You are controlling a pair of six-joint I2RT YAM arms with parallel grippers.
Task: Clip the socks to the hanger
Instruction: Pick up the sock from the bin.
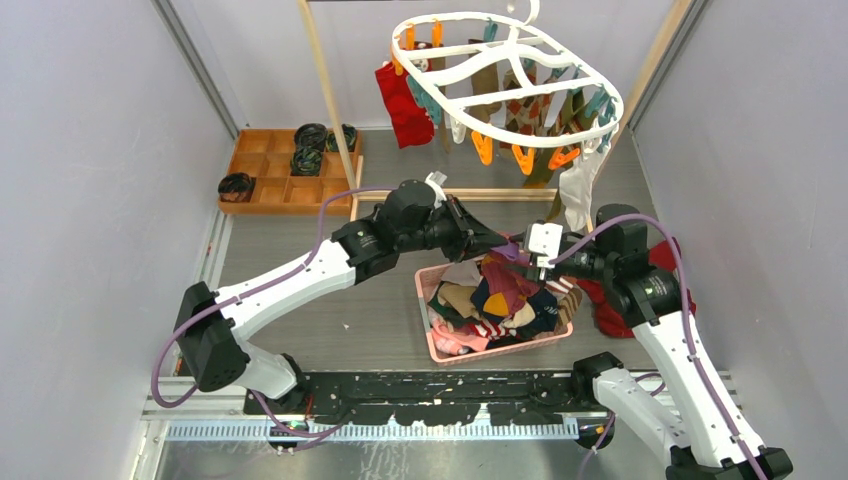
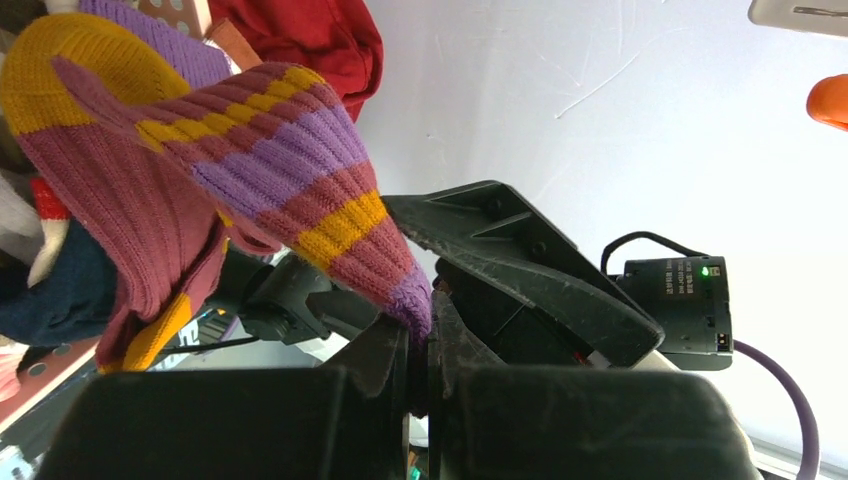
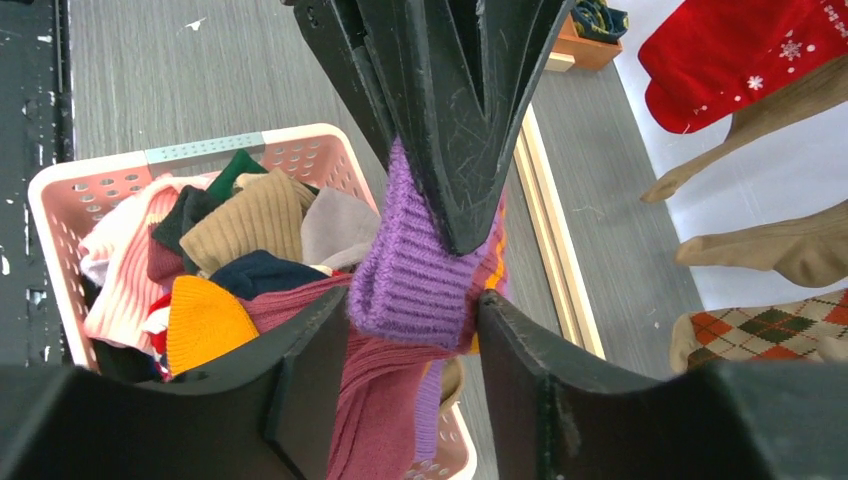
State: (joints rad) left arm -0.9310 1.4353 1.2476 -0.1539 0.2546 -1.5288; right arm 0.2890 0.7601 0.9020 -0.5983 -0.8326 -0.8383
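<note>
Pinching only the very edge of a purple ribbed cuff, the left gripper (image 2: pixel 420 340) was closed on a maroon knitted sock with purple and yellow stripes (image 2: pixel 280 150). It held the sock just above the pink perforated plastic basket (image 1: pixel 497 349) of loose mixed socks (image 1: pixel 490 300). The right gripper (image 3: pixel 415 320) had its 2 fingers apart, 1 on each side of that cuff, not visibly clamped on it.

The likeliest failure was the thin hold giving way: a tug from the right side could have pulled the knit free and dropped the sock back into the pile. The right fingers might also have struck the left gripper's tips, which sat between them. Or they might have caught only 1 layer of cuff, leaving a bunched edge hard to feed into a peg.

The white plastic oval hanger (image 1: pixel 617 103) hung well apart at the back, with clipped socks (image 1: pixel 405 105) already beneath it. The desk (image 1: pixel 370 320) was grey and wood-grained, closed in by pale lilac-grey wall panels (image 1: pixel 90 150). A wooden compartment tray (image 1: pixel 265 175) sat at the back left.
</note>
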